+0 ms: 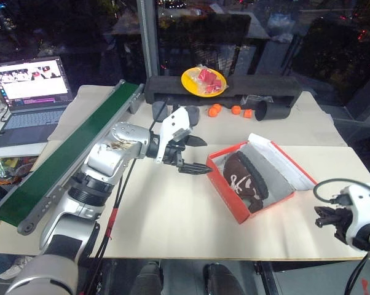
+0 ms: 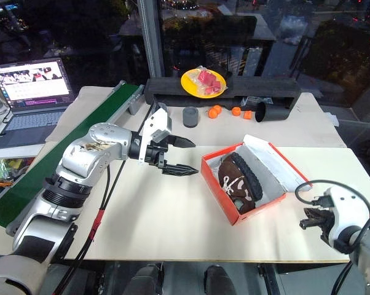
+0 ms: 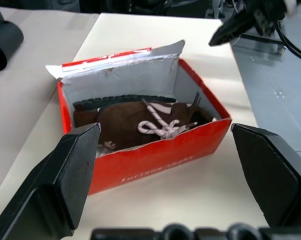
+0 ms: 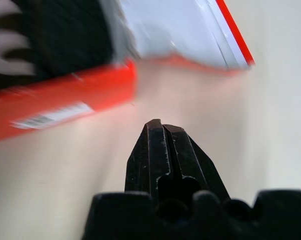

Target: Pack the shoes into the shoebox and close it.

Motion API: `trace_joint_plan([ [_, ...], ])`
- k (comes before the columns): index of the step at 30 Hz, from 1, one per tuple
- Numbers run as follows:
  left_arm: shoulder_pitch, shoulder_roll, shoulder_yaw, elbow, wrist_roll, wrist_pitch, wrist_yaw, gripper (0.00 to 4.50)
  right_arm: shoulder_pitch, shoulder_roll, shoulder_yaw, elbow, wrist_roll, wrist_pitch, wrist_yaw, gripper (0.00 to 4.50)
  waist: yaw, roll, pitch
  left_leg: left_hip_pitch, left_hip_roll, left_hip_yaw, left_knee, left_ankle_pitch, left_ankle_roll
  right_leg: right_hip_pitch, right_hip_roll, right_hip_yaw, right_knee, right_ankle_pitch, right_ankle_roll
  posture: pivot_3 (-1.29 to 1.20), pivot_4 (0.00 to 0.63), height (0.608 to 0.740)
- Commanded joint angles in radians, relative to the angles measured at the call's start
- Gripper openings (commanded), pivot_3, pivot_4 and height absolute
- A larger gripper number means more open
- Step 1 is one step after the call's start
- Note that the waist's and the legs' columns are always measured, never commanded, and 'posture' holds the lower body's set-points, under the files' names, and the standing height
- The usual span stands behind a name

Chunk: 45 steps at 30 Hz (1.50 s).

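The shoebox (image 1: 259, 200) sits open on my pale surface (image 1: 173, 215), right of the middle, turned at a slant. It is red-orange outside and white inside, and its lid (image 1: 283, 161) is folded back on the far side and lies tilted away from the box. The shoes (image 1: 245, 179) are inside it: dark brown, fuzzy, with cream-white laces on top and a black ridged sole standing on edge along the side nearest the lid.

My left tool (image 1: 196, 153) hangs above the surface just beside the box's left end, pointing at it, with its two black fingers (image 3: 65, 185) spread wide and nothing between them. It does not touch the box.

My right tool (image 1: 328, 220) is near the front right corner of the surface, well apart from the left one and a little away from the box. Its fingers (image 4: 168, 155) are pressed together and empty.

Along the far edge lies a long black foam block (image 1: 173, 91) with a yellow plate (image 1: 203, 82) of red pieces on it. Small orange balls (image 1: 216, 110) and a black cup (image 1: 270, 110) on its side lie in front of the block. A green conveyor belt (image 1: 80, 147) runs along the left, and an open laptop (image 1: 28, 98) stands beyond it.
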Motion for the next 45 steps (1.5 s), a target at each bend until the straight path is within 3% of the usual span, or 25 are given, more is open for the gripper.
trace_joint_plan([
  [1, -0.021, 0.009, 0.023, -0.034, -0.001, 0.003, -0.005, 4.50, -0.013, 0.034, 0.076, 0.091, -0.070, -0.256, -0.049, 0.07, -0.003, 0.000, 0.000, 0.000, 0.000, 0.000, 0.000, 0.000, 0.000, 0.000, 0.000, 0.000, 0.000, 0.000, 0.000, 0.00, 0.150, 0.740],
  [7, -0.012, 0.030, 0.038, -0.076, -0.008, 0.040, 0.009, 4.50, -0.063, 0.042, 0.178, 0.296, -0.199, -0.589, -0.147, 0.07, -0.002, 0.001, 0.000, 0.000, 0.000, 0.000, 0.000, 0.000, 0.000, 0.000, 0.000, 0.000, 0.000, 0.000, 0.000, 0.00, 0.150, 0.740],
  [11, -0.006, 0.044, 0.048, -0.098, -0.009, 0.062, 0.025, 4.50, -0.101, 0.028, 0.232, 0.389, -0.277, -0.700, -0.201, 0.07, -0.005, 0.001, 0.000, 0.000, 0.000, 0.000, 0.000, 0.000, 0.000, 0.000, 0.000, 0.000, 0.000, 0.000, 0.000, 0.00, 0.150, 0.740],
  [28, -0.016, 0.058, 0.059, -0.114, -0.008, 0.089, 0.039, 4.50, -0.274, 0.124, 0.273, 0.494, -0.197, -1.024, -0.217, 0.07, -0.018, 0.002, 0.001, 0.001, 0.000, -0.001, -0.001, 0.000, 0.000, 0.000, 0.000, 0.000, 0.001, 0.000, 0.000, 0.00, 0.150, 0.740],
  [39, -0.024, 0.056, 0.057, -0.105, 0.000, 0.078, 0.036, 4.50, -0.237, 0.195, 0.458, 0.350, -0.207, -0.948, -0.171, 0.07, -0.018, 0.002, 0.001, 0.001, 0.000, -0.001, -0.001, 0.000, 0.000, 0.000, 0.000, 0.000, 0.002, 0.000, 0.000, 0.00, 0.150, 0.740],
  [45, -0.024, 0.051, 0.068, -0.099, -0.002, 0.081, 0.050, 4.50, -0.207, 0.163, 0.344, 0.318, -0.168, -0.913, -0.197, 0.07, -0.009, 0.002, 0.001, 0.001, -0.001, -0.001, -0.001, 0.000, 0.000, 0.000, 0.000, 0.000, 0.002, 0.000, 0.000, 0.00, 0.150, 0.740],
])
